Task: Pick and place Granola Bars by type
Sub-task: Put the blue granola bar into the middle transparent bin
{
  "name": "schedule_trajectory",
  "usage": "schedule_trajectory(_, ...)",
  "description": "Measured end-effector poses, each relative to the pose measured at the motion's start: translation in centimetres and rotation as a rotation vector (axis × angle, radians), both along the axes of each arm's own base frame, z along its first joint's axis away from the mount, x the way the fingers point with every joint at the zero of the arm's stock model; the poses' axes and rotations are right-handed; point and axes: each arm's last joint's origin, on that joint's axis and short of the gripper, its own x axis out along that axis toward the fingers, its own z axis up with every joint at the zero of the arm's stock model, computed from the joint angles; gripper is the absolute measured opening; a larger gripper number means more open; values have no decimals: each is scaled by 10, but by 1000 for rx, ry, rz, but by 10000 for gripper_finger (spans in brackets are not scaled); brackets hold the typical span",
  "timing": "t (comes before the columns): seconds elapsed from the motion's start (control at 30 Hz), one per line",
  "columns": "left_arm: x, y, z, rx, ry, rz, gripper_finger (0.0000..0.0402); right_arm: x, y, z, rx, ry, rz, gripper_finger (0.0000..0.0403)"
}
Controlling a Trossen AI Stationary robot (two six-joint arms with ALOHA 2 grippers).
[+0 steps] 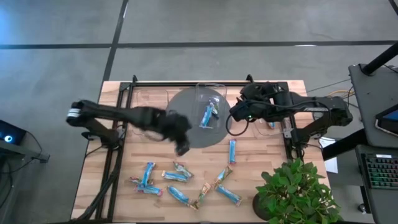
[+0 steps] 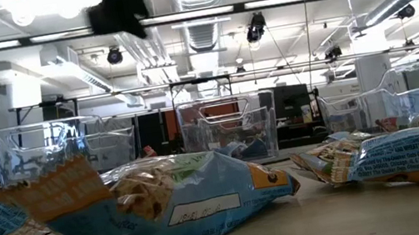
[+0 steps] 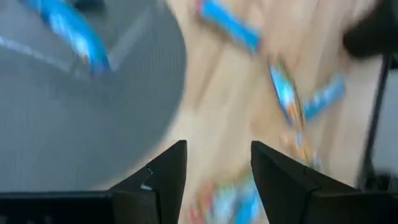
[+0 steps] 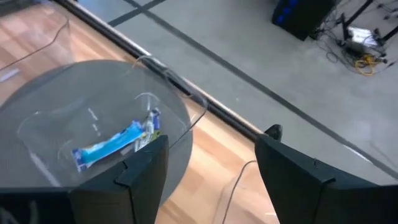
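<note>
You see two bars (image 1: 208,116) in the middle bin (image 1: 219,93); the other bars (image 1: 177,176) lie scattered on the bench (image 1: 267,158) in front of it.

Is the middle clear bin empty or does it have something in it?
Not empty. The middle bin holds a blue bar and a green-and-silver one, seen lying inside it from above.

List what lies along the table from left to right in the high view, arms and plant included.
Left gripper → blue bar in the clear bin → right gripper → potted plant.
</note>
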Motion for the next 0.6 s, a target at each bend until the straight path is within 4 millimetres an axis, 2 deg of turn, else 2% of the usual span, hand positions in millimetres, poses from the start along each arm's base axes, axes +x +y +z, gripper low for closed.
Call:
schedule_trajectory(0.13,-37,-36,-2,-59,142,115,161,5,1,-4,23,12,15,231)
schedule_trajectory(0.3,-70,-71,-23,-147,308,351,161,13,2,-14,63,26,43,231)
schedule_trajectory(0.43,-88,-94,-51,-149,421,462,161,22,3,-24,62,63,55,231)
schedule_trajectory(0.6,-104,-108,-77,-130,500,552,161,33,4,-34,85,117,96,231)
